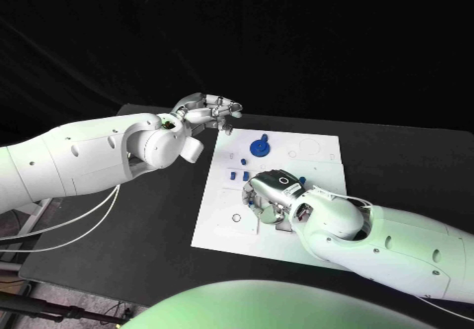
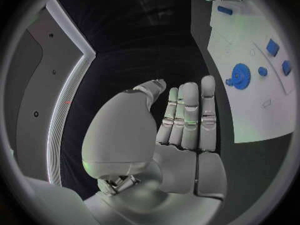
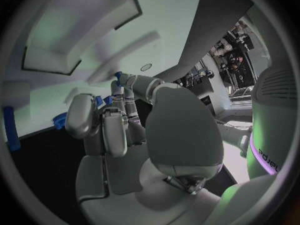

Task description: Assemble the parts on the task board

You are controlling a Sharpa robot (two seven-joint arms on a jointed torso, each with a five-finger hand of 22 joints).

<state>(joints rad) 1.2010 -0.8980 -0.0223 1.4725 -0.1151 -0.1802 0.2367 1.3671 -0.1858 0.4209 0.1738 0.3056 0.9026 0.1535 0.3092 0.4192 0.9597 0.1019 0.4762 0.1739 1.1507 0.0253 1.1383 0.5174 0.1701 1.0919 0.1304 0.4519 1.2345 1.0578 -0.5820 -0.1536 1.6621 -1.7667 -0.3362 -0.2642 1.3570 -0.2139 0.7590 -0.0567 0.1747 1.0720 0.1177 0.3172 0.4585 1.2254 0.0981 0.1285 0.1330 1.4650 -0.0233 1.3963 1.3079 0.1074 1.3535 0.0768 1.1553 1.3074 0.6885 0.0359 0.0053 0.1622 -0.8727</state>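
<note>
The white task board [image 1: 222,223] lies in the middle of the black table. A blue gear [image 1: 259,147] sits near its far edge, and small blue parts [image 1: 233,176] lie just behind my right hand. That right hand [image 1: 272,197] hovers low over the board's middle with its fingers curled down. In the right wrist view the thumb and a finger [image 3: 117,92] show beside a small blue part [image 3: 117,75]. My left hand [image 1: 205,112] is raised off the board's far left corner, with straight fingers [image 2: 187,115] and nothing in it. The gear [image 2: 238,75] and several blue parts [image 2: 273,47] show beside it.
Black table [image 1: 138,226] surrounds the board on all sides. Two white cables [image 1: 69,229] hang below my left arm at the table's left edge. More blue parts [image 3: 9,127] lie on the board near my right hand.
</note>
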